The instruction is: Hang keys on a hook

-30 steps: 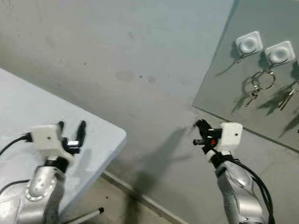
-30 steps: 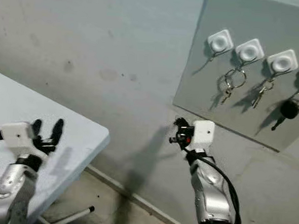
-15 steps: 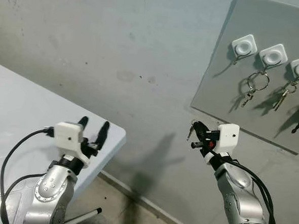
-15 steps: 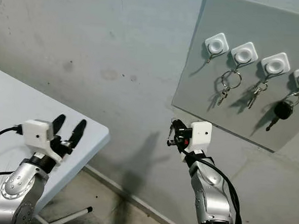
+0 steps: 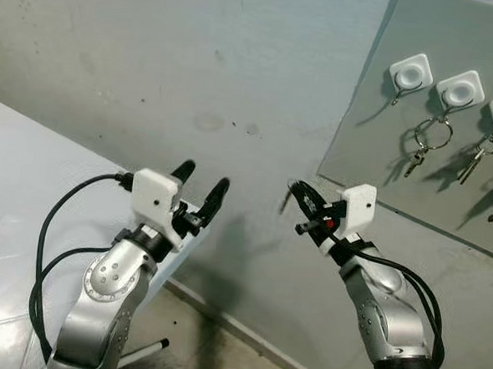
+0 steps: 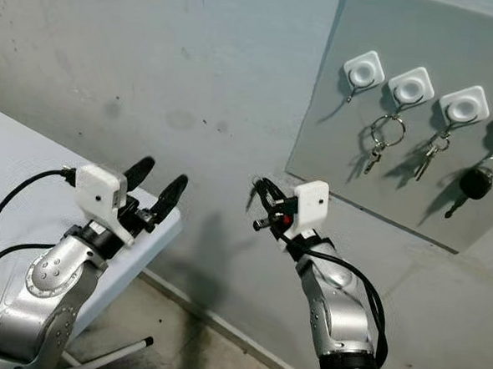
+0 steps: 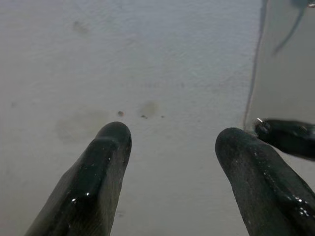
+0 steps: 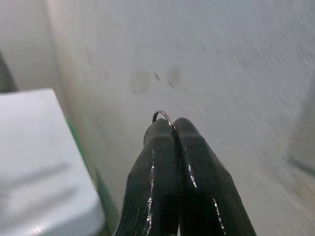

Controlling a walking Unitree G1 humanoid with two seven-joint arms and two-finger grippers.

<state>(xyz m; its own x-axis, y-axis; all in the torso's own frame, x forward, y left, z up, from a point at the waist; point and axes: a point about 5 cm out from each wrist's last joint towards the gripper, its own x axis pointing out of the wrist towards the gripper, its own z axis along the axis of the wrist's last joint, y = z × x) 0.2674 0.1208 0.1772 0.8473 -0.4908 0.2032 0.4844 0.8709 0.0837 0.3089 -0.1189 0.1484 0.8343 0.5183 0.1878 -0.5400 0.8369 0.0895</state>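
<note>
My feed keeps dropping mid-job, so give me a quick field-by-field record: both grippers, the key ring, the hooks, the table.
right gripper: shut on the thin metal key ring, raised before the grey wall, short of the board
key ring: pinched at the fingertips, its loop poking out above them
left gripper: open, holding nothing, raised over the table corner
grey hook board: on the wall, to the robot's right
leftmost white square hook: bare
next three hooks: each holds keys
white table: to the robot's left
</note>
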